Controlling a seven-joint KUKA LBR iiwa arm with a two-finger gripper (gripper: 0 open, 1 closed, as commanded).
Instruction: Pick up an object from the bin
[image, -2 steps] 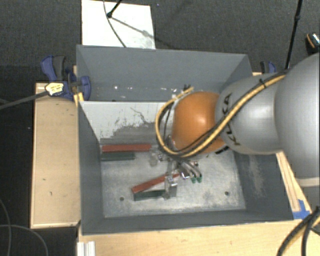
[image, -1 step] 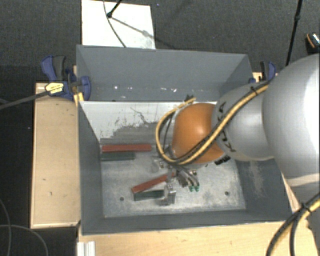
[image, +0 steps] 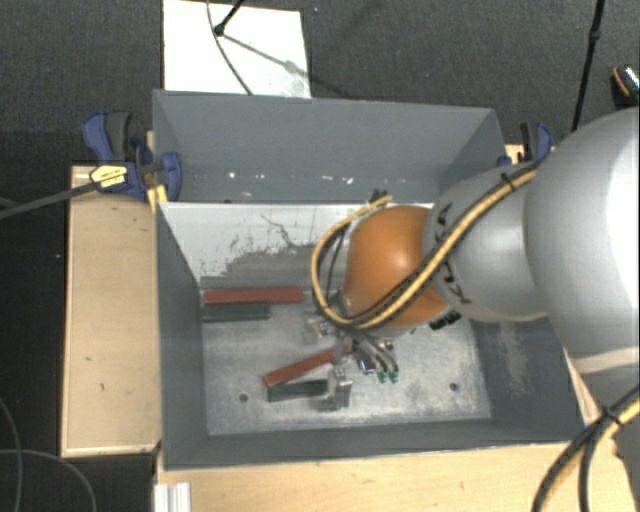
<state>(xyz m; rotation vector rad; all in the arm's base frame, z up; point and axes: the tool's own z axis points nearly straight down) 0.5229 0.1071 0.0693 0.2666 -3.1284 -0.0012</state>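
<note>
A reddish-brown flat bar (image: 297, 370) lies slanted on the bin floor near the middle front, its right end raised slightly toward the gripper. My gripper (image: 338, 391) hangs low under the orange cover, right at that end of the bar, its tip close to the floor. Whether the bar's end sits inside the gripper or just beside it cannot be made out. A second reddish-brown bar (image: 251, 296) lies flat along the back left of the floor, well apart from the gripper.
The arm with its orange cover and looped cables covers the back right part of the bin floor. Bare floor stretches to the left of the slanted bar and along the front wall.
</note>
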